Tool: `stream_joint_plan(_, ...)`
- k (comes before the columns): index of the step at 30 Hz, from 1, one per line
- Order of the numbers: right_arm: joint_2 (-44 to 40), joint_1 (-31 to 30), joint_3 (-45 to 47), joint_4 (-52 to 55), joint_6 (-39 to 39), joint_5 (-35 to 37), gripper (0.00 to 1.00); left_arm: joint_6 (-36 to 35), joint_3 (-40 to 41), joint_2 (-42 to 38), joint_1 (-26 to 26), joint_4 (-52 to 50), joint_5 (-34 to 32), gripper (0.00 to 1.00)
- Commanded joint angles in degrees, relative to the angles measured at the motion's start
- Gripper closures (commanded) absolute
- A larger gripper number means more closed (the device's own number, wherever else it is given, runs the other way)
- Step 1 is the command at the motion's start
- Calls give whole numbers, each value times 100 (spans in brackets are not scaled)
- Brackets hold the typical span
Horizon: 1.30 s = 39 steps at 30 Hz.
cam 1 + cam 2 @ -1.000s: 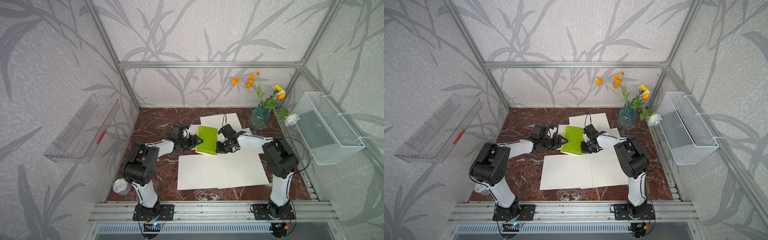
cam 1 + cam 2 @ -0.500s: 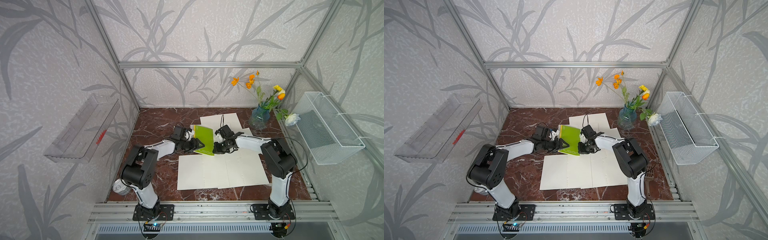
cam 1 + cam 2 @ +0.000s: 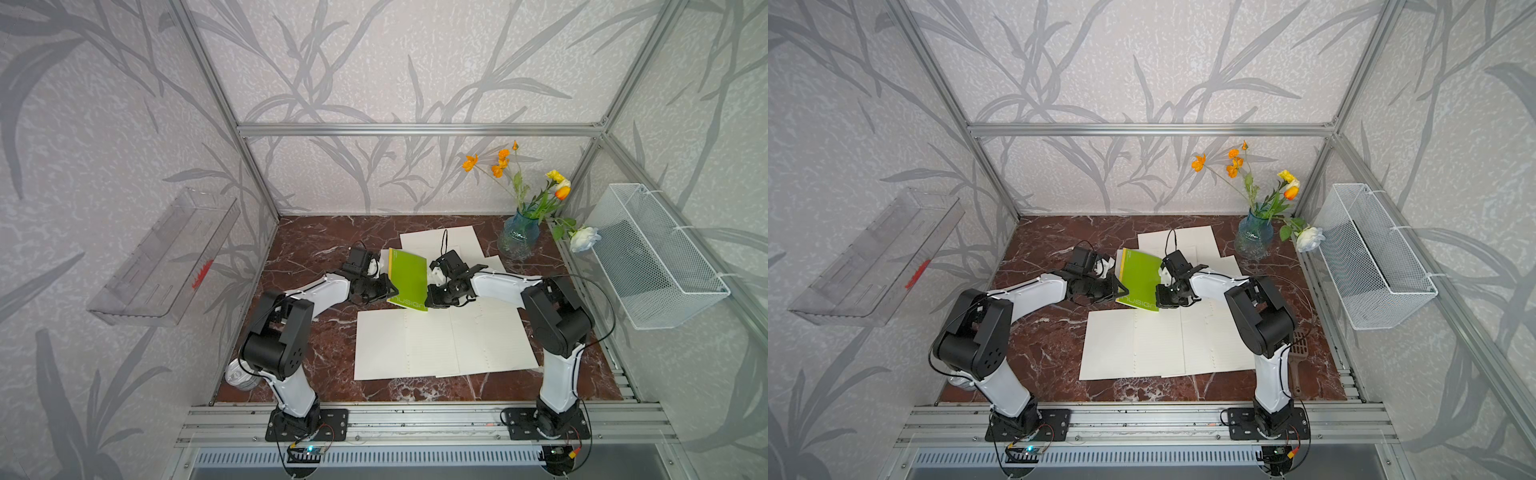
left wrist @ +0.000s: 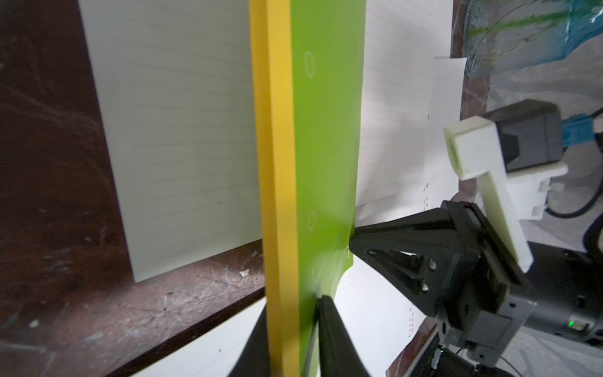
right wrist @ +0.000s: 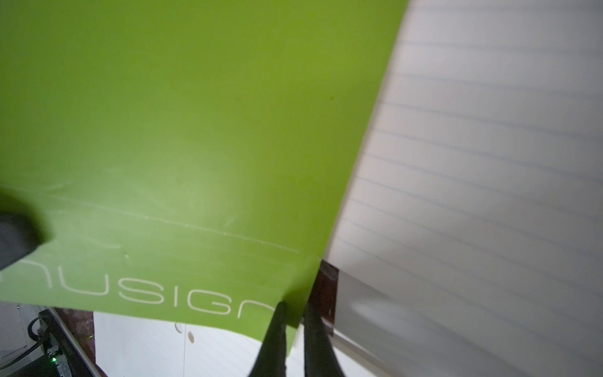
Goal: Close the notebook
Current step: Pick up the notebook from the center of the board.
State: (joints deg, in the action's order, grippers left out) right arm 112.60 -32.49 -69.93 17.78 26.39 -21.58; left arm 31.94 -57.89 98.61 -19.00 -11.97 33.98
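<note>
The notebook (image 3: 409,276) (image 3: 1139,280) has a lime-green cover and stands tilted up off the marble table (image 3: 316,249) between my two grippers, in both top views. My left gripper (image 3: 387,289) (image 3: 1120,291) is shut on its left edge. In the left wrist view its fingers (image 4: 293,306) pinch the yellow and green edge of the notebook (image 4: 326,130). My right gripper (image 3: 429,293) (image 3: 1159,297) is shut on the cover's near right corner. The right wrist view shows this gripper (image 5: 295,306) clamping the cover (image 5: 195,130) just past the printed lettering.
Loose lined sheets (image 3: 440,345) lie in front of the notebook, with more sheets (image 3: 440,241) behind it. A blue glass vase of flowers (image 3: 519,237) stands at the back right. A wire basket (image 3: 656,257) hangs on the right wall and a clear shelf (image 3: 166,257) on the left.
My left gripper has come in against the notebook's left edge and shut on it. The green cover has swung up steeper and a little leftward with the right gripper still holding it.
</note>
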Motion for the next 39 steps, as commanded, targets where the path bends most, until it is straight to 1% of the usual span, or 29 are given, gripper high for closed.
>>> stream_joint_plan(1, 61, -74, 118, 50, -28, -32, 87, -193, -262, -43, -16, -275, -140, 90)
stream_joint_plan(5, -11, -75, 102, 50, -45, -45, 87, -314, -419, -17, -16, -543, -247, 100)
stream_joint_plan(11, -282, -80, -17, 185, -103, -83, 87, -592, -790, -37, 27, -1050, -378, 100)
stream_joint_plan(18, -705, -67, -223, 453, -152, -153, 87, -1024, -1424, -87, 159, -1834, -605, 100)
stream_joint_plan(22, -943, -38, -282, 557, -176, -197, 86, -1266, -1859, -58, 312, -2265, -746, 100)
stream_joint_plan(25, -1091, -12, -276, 627, -196, -206, 85, -1405, -2187, 16, 490, -2499, -731, 100)
stream_joint_plan(31, -1293, 45, -139, 700, -255, -180, 85, -1791, -3125, 417, 870, -3125, -715, 100)
stream_joint_plan(39, -1445, 114, 151, 658, -309, -154, 85, -2202, -4426, 1259, 1404, -3653, -502, 100)
